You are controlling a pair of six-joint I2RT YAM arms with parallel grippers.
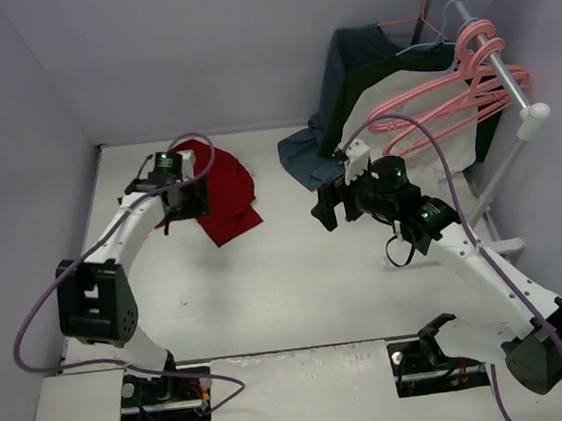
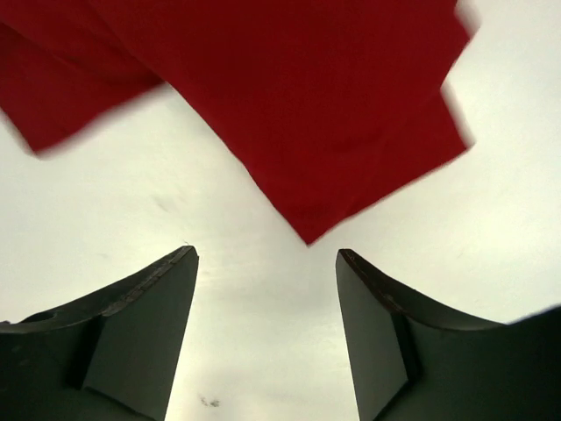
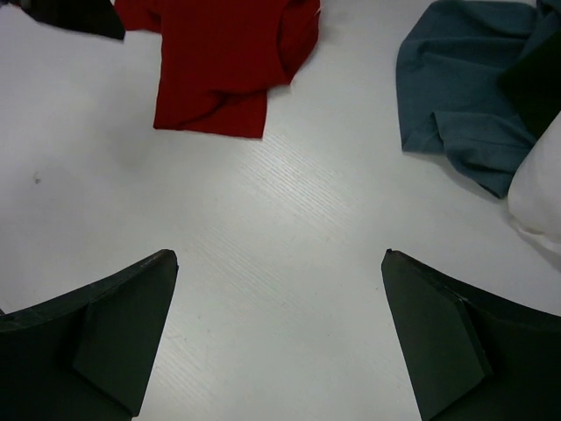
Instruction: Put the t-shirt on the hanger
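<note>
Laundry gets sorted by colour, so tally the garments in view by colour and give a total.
Deep-red short-sleeved cloth t-shirt: 1
Dark blue-grey cloth garment: 1
Cream-and-dark-green cloth garment: 1
Total: 3

t-shirt [image 2: 307, 96]: red, edges blurred, fills the top, one corner pointing down
left gripper [image 2: 265, 254]: jaws apart, clear of the cloth
surface [image 2: 263, 351]: white, between jaws

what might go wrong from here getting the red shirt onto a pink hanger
The t-shirt lies bunched, so the open left gripper may pinch several layers at once. The pink hangers hang crowded together on the rail; the open right gripper might snag more than one.
</note>
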